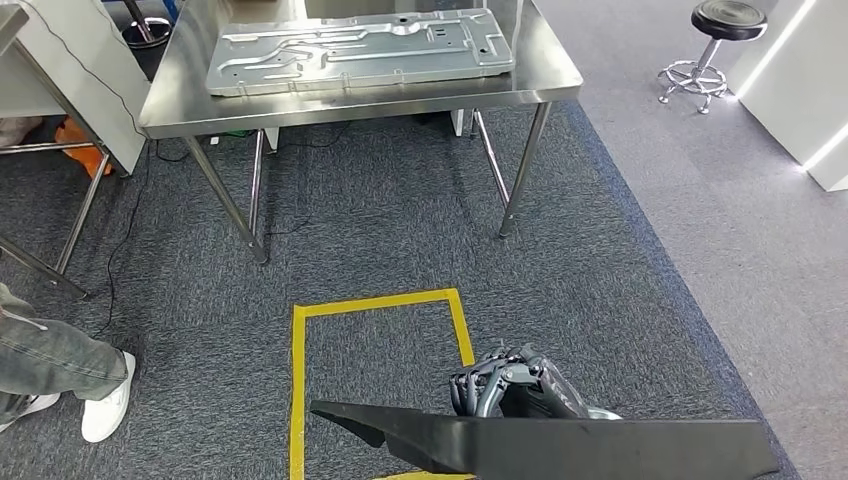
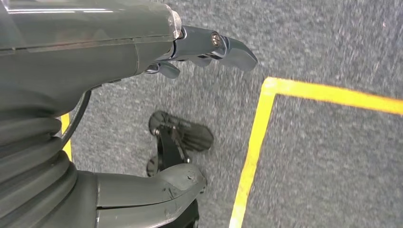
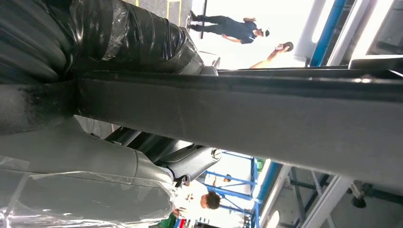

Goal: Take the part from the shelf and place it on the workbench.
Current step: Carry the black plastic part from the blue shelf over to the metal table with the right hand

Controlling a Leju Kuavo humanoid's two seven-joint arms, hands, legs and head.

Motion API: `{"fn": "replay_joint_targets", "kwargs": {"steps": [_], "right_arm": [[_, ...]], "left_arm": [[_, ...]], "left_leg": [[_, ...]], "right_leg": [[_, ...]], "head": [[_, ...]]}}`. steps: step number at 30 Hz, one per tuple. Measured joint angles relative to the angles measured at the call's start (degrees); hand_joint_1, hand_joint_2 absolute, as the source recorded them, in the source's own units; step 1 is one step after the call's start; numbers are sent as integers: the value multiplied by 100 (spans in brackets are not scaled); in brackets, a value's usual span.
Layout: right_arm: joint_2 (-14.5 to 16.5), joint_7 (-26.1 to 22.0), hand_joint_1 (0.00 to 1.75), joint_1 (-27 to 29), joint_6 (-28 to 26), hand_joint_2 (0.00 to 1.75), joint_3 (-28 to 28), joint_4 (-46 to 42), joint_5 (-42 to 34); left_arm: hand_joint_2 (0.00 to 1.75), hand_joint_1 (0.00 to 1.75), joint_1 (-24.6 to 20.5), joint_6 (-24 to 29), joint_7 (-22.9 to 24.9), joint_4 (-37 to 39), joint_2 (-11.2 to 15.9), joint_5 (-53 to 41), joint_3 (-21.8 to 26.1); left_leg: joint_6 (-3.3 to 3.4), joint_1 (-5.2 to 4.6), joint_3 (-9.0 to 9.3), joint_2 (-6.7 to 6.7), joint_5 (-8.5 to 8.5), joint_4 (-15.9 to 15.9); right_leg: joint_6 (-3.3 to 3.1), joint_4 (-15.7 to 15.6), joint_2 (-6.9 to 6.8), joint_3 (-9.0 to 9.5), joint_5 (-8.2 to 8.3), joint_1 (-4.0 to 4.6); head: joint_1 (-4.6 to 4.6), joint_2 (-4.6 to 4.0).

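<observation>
A long, flat black part (image 1: pixel 560 445) crosses the bottom of the head view, and my right hand (image 1: pixel 510 385) grips it from behind. In the right wrist view the part is a dark bar (image 3: pixel 266 118) running across the picture, with my right hand (image 3: pixel 119 161) wrapped around it. The steel workbench (image 1: pixel 545 85) stands ahead across the carpet, with a large silver stamped panel (image 1: pixel 360 50) lying on it. My left hand (image 2: pixel 95 61) hangs over the carpet, its fingers (image 2: pixel 223 47) apart from the thumb and nothing in it.
A yellow tape rectangle (image 1: pixel 380 305) marks the carpet between me and the workbench. A person's leg and white shoe (image 1: pixel 105 405) are at the left. Another metal table (image 1: pixel 60 90) stands far left, a stool (image 1: pixel 715 45) and a white cabinet (image 1: pixel 800 80) to the right.
</observation>
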Motion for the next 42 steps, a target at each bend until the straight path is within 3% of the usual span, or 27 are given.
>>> {"fn": "replay_joint_targets", "kwargs": {"steps": [2, 5, 6, 7, 8, 10, 11, 12, 16, 18, 20, 21, 22, 23, 25, 26, 28, 31, 32, 34, 36, 37, 38, 40, 41, 42], "right_arm": [[2, 1, 171, -9, -27, 175, 9, -1, 26], [12, 6, 171, -17, -50, 175, 46, 0, 56], [14, 9, 171, -17, -68, 175, 62, 1, 66], [15, 10, 171, -17, -88, 175, 79, 1, 73], [15, 11, 171, -17, -108, 175, 97, 1, 80], [16, 10, 171, -18, -139, 175, 127, 1, 91], [16, 8, 171, -18, -152, 175, 138, 1, 94], [17, 6, 171, -18, -168, 175, 147, 0, 96], [16, -16, 171, -19, -217, 175, 169, -4, 96], [15, -29, 171, -21, -222, 175, 174, -9, 96], [15, -36, 171, -14, -223, 175, 181, -10, 96], [15, -40, 171, -7, -223, 175, 185, -10, 96], [15, -45, 171, -2, -223, 175, 188, -10, 96], [15, -54, 171, 1, -223, 175, 191, -10, 95], [14, -75, 171, 3, -223, 175, 195, -10, 93], [14, -84, 171, 2, -223, 175, 195, -12, 92], [12, -91, 171, 7, -223, 175, 196, -15, 89], [10, -96, 171, 26, -221, 175, 197, -24, 84], [10, -97, 171, 31, -220, 175, 197, -28, 80], [10, -101, 171, 41, -217, 175, 198, -33, 74], [9, -101, 171, 62, -205, 175, 199, -31, 71], [8, -102, 171, 76, -199, 175, 199, -31, 69], [7, -105, 171, 91, -193, 175, 199, -30, 65], [4, -112, 171, 108, -177, 175, 197, -30, 58], [3, -115, 171, 112, -168, 175, 196, -29, 56], [2, -120, 171, 114, -158, 175, 193, -30, 54]], "left_arm": [[175, 0, -7, -7, -20, 0, 0, -2, 0], [175, 0, 1, -9, -31, 0, 0, -5, 0], [175, 0, 8, -9, -33, 0, 0, -7, 0], [175, 0, 14, -9, -39, 0, 0, -8, 0], [175, 0, 16, -9, -46, 0, 1, -8, 0], [175, 0, 16, -9, -63, 0, 12, -9, 0], [175, 0, 13, -8, -68, 0, 20, -11, 0], [175, 0, 12, -6, -71, 0, 28, -14, 0], [175, 0, 17, -1, -85, 0, 42, -17, 0], [175, 0, 12, -2, -99, 0, 42, -20, 0], [175, 0, 13, -3, -118, 0, 42, -24, 0], [175, 0, 16, -3, -128, 0, 42, -25, 0], [175, 0, 19, -3, -135, 0, 42, -29, 0], [175, 0, 21, -4, -140, 0, 42, -37, 0], [175, 0, 23, -8, -146, 0, 42, -54, 0], [175, 0, 20, -9, -149, 0, 42, -60, 0], [175, 0, 15, -9, -155, 0, 41, -62, 0], [175, 0, 5, -10, -160, 0, 42, -64, 0], [175, 0, -2, -12, -164, 0, 43, -64, 0], [175, 0, -7, -16, -172, 0, 46, -64, 0], [175, 0, 20, -19, -174, 0, 48, -63, 0], [175, 0, 40, -20, -174, 0, 48, -63, 0], [175, 0, 57, -21, -174, 0, 47, -63, 0], [175, 0, 70, -22, -175, -1, 54, -64, 0], [175, 0, 71, -22, -176, -1, 64, -65, 0], [175, 0, 65, -25, -179, -1, 72, -67, -1]], "left_leg": [[-47, 13, -115, -4, -199, 289], [-81, 16, -675, -14, -716, 1417], [-85, 16, -816, -16, -761, 1667], [-79, 16, -851, -18, -683, 1695], [-62, 14, -767, -19, -497, 1474], [6, -4, -410, -36, -75, 669], [42, -20, -261, -44, 45, 338], [72, -39, -175, -53, 97, 135], [177, -35, -125, -43, 128, -6], [235, -4, -100, -26, 145, -44], [259, -5, -95, -16, 124, -44], [260, -5, -86, -13, 107, -43], [254, -4, -68, -12, 87, -42], [243, -2, -35, -13, 62, -42], [202, 0, 56, -15, -3, -45], [167, -8, 89, -16, -41, -42], [92, -21, 124, -10, -99, -58], [-9, -13, 200, 6, -173, -64], [-32, -5, 164, 5, -248, 73], [-57, 7, -159, -5, -508, 719], [-70, 8, -674, -8, -703, 1506], [-67, 7, -845, -9, -637, 1673], [-52, 2, -899, -12, -441, 1593], [35, -26, -699, -18, 137, 824], [88, -52, -555, -12, 318, 427], [128, -83, -438, -2, 391, 149]], "right_leg": [[-83, -47, -1, 31, 14, -19], [-145, -52, -1, 39, 1, 4], [-153, -49, 4, 44, -8, 16], [-158, -45, 10, 54, -17, 26], [-156, -40, 17, 71, -29, 34], [-136, -25, 27, 110, -62, 49], [-114, -14, 33, 115, -76, 57], [-89, -5, 36, 112, -86, 62], [36, 60, 35, 83, -143, 48], [98, 534, 27, -137, -414, 31], [153, 1325, 24, -557, -753, 2], [175, 1602, 23, -722, -810, -16], [191, 1685, 21, -794, -755, -33], [199, 1533, 16, -743, -588, -50], [183, 748, -10, -371, -144, -68], [158, 376, -26, -189, -15, -57], [92, 41, -38, -23, 2, -21], [-25, -26, -5, 57, -59, -21], [-69, -57, -1, 109, -76, -31], [-140, -89, -5, 215, -135, -26], [-173, -101, 1, 319, -222, -3], [-177, -115, 11, 394, -274, 8], [-176, -136, 22, 485, -329, 20], [-166, -194, 37, 685, -435, 30], [-148, -227, 41, 773, -486, 38], [-118, -259, 50, 836, -532, 32]], "head": [[-1, 0], [-2, 0], [-2, 0], [-2, 0], [-2, 0], [-2, 0], [-2, 0], [-1, 0], [0, 0], [1, 0], [1, 0], [1, 0], [1, 0], [1, 0], [1, 0], [1, 0], [0, 0], [-1, 0], [-2, 0], [-3, 0], [-3, 0], [-3, 0], [-3, 0], [-3, 0], [-2, 0], [-3, 0]]}}
